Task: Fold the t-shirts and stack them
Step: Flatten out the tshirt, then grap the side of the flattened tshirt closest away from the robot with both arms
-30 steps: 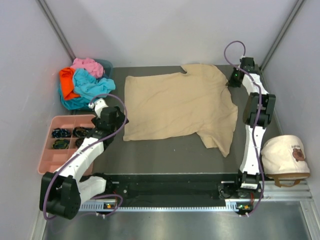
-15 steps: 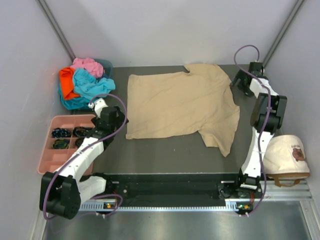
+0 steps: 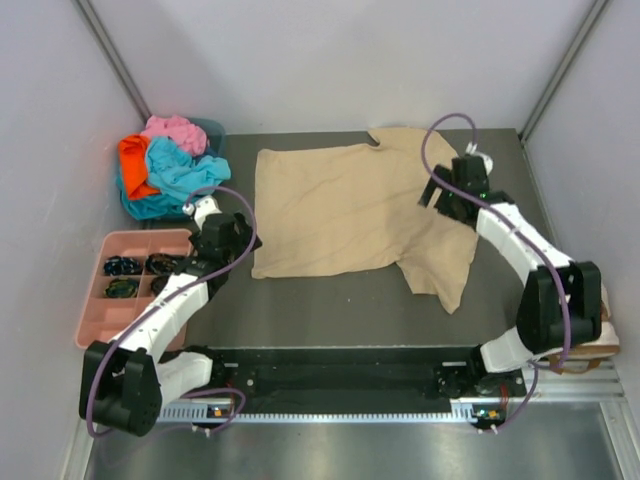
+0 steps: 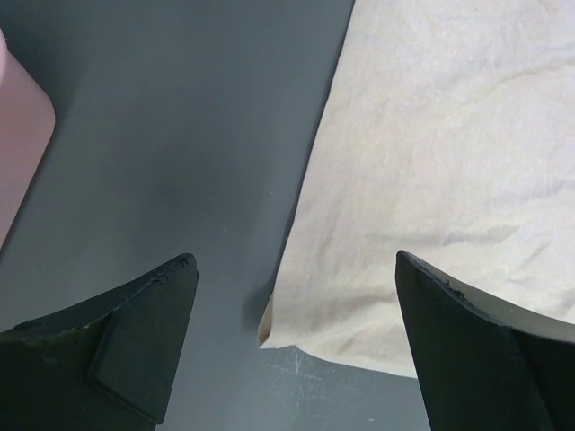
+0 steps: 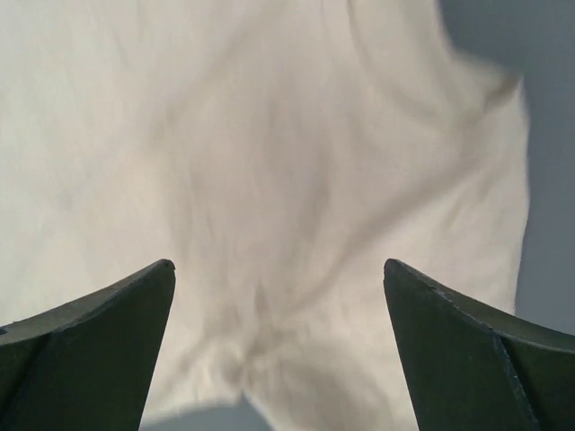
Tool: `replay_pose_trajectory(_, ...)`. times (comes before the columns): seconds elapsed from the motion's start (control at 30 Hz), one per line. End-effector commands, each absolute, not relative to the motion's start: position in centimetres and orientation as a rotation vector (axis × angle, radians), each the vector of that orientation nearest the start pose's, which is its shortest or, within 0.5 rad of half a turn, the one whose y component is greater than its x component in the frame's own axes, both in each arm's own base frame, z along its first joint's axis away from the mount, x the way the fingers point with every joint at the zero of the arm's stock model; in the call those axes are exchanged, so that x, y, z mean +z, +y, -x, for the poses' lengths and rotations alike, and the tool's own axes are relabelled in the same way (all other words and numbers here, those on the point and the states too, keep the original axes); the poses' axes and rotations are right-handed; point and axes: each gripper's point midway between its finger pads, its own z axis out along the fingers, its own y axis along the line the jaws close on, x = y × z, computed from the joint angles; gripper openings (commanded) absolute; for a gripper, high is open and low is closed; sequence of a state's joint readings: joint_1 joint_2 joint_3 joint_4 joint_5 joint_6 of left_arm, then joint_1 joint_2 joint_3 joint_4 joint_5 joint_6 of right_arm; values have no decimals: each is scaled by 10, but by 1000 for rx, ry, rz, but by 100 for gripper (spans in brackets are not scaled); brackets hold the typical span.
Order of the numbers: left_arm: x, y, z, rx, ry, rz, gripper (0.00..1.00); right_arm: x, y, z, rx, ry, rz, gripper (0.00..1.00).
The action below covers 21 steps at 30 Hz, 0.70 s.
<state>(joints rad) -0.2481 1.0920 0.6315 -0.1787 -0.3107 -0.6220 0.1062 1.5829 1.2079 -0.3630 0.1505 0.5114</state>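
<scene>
A large tan t-shirt [image 3: 350,210] lies spread flat on the dark table, with its right sleeve [image 3: 447,275] hanging toward the near side. Its near left corner [image 4: 269,334] shows between my left gripper's open fingers. The left gripper [image 3: 228,250] [image 4: 295,259] hovers just left of that corner and holds nothing. My right gripper [image 3: 438,192] [image 5: 277,264] hangs open above the shirt's right shoulder, over wrinkled tan cloth [image 5: 269,180], with nothing in its jaws. Pink [image 3: 175,130], orange [image 3: 132,160] and turquoise [image 3: 182,170] t-shirts are heaped at the back left.
A pink compartment tray [image 3: 95,300] [image 4: 18,144] with small dark items sits at the left edge. A cream fabric bag lies at the right, mostly behind the right arm's elbow. Walls close in on both sides.
The right gripper opened, let go of the shirt's far right edge, and swung from the back right corner to over the shirt's shoulder. The shirt shifted slightly right. The left arm barely moved.
</scene>
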Motion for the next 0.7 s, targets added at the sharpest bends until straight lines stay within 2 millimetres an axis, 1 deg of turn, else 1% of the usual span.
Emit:
replay_pose_trajectory(0.0,130,-56,-329,-202,2044,571,95,121,46,-343,85,2322,-608,99)
replay_pose_trajectory(0.03,130,-56,-328,-207,2041,577,95,119,47,-330,101,2319,-644,99)
replay_pose_trajectory(0.1,126,-56,-325,-216,2036,594,95,104,40,-294,78,2362,-674,99)
replay_pose_trajectory(0.13,125,-56,-325,-221,2037,596,95,118,36,-284,94,2304,-696,99)
replay_pose_trajectory(0.17,122,-58,-325,-224,2045,596,95,116,34,-267,78,2329,-698,99)
replay_pose_trajectory(0.2,121,-59,-325,-228,2049,593,95,115,30,-256,64,2334,-706,99)
replay_pose_trajectory(0.23,119,-60,-325,-226,2056,589,95,126,26,-248,66,2292,-714,99)
replay_pose_trajectory(0.27,117,-60,-326,-224,2063,583,95,123,21,-235,39,2317,-728,99)
replay_pose_trajectory(0.37,116,-63,-329,-221,2075,564,95,129,19,-217,53,2304,-760,99)
replay_pose_trajectory(0.4,117,-63,-330,-217,2072,560,94,124,20,-208,58,2329,-769,99)
replay_pose_trajectory(0.43,118,-63,-331,-215,2070,558,95,123,25,-203,96,2337,-791,98)
replay_pose_trajectory(0.47,117,-63,-331,-213,2073,558,95,122,26,-199,117,2330,-800,94)
replay_pose_trajectory(0.5,118,-63,-333,-216,2066,557,95,112,28,-192,119,2355,-805,93)
replay_pose_trajectory(0.53,118,-64,-333,-218,2068,557,95,107,31,-188,136,2363,-835,91)
replay_pose_trajectory(0.67,113,-68,-336,-234,2080,555,95,99,43,-183,183,2359,-868,80)
